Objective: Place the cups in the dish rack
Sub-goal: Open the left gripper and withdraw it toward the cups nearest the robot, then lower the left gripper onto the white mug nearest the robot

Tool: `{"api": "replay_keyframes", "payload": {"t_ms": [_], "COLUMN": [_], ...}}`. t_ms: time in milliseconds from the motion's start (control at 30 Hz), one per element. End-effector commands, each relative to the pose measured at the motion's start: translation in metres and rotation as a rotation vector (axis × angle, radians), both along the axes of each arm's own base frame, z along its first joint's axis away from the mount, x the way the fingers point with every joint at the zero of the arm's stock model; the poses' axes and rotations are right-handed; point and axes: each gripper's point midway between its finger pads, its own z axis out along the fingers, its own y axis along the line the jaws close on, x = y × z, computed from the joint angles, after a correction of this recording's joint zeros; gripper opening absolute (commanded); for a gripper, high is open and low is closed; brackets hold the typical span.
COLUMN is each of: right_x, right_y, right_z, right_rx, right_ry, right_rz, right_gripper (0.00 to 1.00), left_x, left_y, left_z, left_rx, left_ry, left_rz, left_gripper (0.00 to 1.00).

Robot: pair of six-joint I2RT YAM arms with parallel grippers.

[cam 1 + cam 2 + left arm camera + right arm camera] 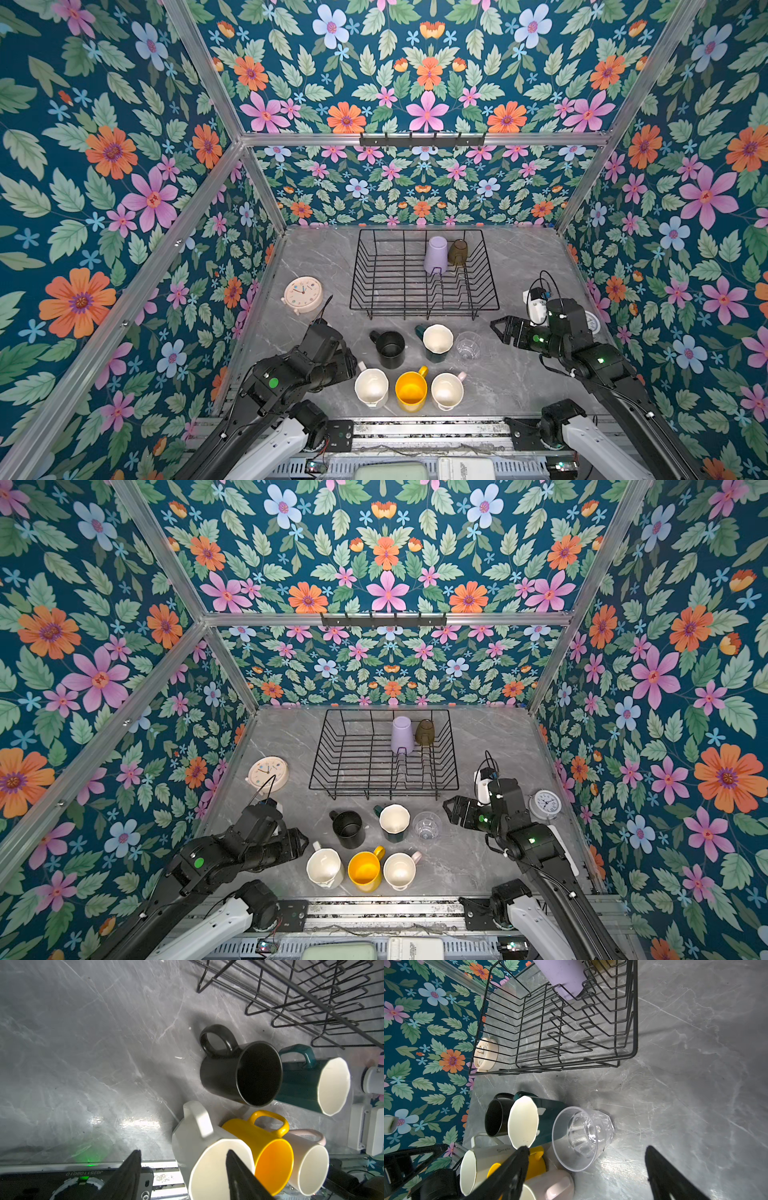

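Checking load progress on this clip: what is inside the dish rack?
Inside the dish rack stand two cups, side by side toward its far right: the lilac tumbler and the olive-brown tumbler, both seemingly mouth down. Elsewhere only bare wire shows. Their insides are hidden.

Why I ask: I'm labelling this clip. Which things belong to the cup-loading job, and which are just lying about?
Job in hand:
- dish rack
- in it: lilac tumbler, olive-brown tumbler
- outside it: black mug, dark-green mug, clear glass, white mug, yellow mug, pale-pink mug

Lying about:
- pink clock
- white clock
- hook rail
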Motion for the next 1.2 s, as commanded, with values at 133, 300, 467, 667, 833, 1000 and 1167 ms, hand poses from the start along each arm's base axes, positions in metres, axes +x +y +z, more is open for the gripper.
{"api": "replay_keyframes", "payload": {"t_ms": [133,300,467,667,833,1000,1167], "right_x": [0.005,0.004,0.002,0.000,0.000,-0.001,-0.001], "right_y": [0.000,0.000,-0.003,-0.005,-0.002,-0.004,-0.003], "right_z": [0.005,0.006,0.004,0.006,0.005,0.004,0.003], "right_rx": [-0.013,-0.004,-0.013,-0.016,-0.008,-0.014,-0.013], "right_ry": [-0.034,-0.030,-0.034,-0.036,-0.032,-0.036,-0.035], "right_rz": [0.003,0.002,-0.009,-0.013,-0.005,-0.008,-0.004], "right_gripper": [0.87,0.87,0.87,0.87,0.87,0.87,0.87], "left_x": [-0.010,-0.012,-0.013,-0.012,-0.013,-0.012,-0.011], "left_y": [-0.007,-0.012,-0.016,-0.026,-0.032,-0.032,-0.032], "left_z": [-0.014,-0.022,-0.030,-0.037,-0.048,-0.052,-0.058], "left_rx": [0.010,0.023,0.052,0.057,0.082,0.118,0.138], "left_ry": [0.075,0.105,0.124,0.131,0.152,0.151,0.158], "left_rz": [-0.074,-0.115,-0.152,-0.188,-0.212,-0.208,-0.203], "left_gripper": [0.65,0.64,0.61,0.59,0.55,0.49,0.39]}}
